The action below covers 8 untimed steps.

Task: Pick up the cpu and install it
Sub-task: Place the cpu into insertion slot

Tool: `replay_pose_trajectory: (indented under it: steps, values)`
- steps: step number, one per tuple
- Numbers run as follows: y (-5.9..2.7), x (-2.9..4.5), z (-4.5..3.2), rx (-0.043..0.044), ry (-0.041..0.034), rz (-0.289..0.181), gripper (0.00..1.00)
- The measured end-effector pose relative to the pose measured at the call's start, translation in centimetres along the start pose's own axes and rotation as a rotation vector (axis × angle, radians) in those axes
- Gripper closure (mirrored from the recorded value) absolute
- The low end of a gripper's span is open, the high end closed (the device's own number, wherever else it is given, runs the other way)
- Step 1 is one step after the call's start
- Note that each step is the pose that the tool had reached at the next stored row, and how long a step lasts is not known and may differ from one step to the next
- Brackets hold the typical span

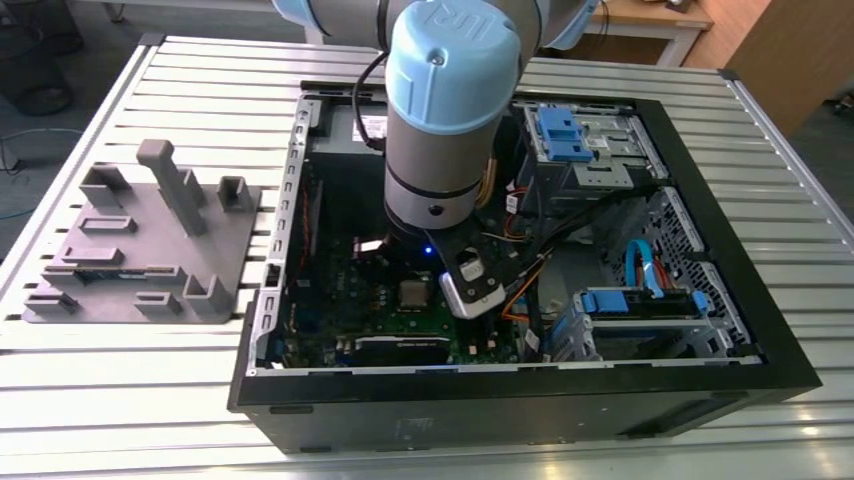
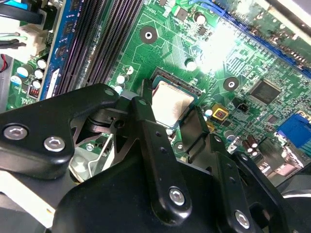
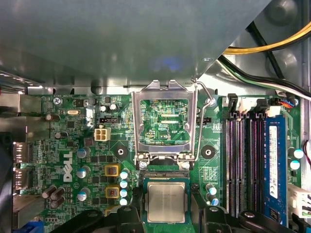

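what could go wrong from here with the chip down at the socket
The chip sits at the socket with the pincer straddling it; if it is slightly skewed, dragging it might damage the socket. The metal clamp frame stands flipped open beside it, so the arm might knock it. Loose cables near the arm may snag.

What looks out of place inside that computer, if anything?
Nothing looks damaged or spilled. The metal retention frame stands flipped open, which may look odd, but the cpu lies flat and straight in the socket by the frame's hinge. The computer case lies on its side, open.
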<state>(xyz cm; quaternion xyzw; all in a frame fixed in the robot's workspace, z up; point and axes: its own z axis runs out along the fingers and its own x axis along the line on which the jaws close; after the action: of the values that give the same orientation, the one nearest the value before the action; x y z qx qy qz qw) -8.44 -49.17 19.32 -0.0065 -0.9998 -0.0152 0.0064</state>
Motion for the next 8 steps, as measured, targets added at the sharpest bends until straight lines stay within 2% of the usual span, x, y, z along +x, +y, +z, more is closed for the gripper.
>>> replay_pose_trajectory:
  steps: [8]
  values:
    - [0.00, 0.00, 0.14, 0.0000, 0.0000, 0.000, 0.53]
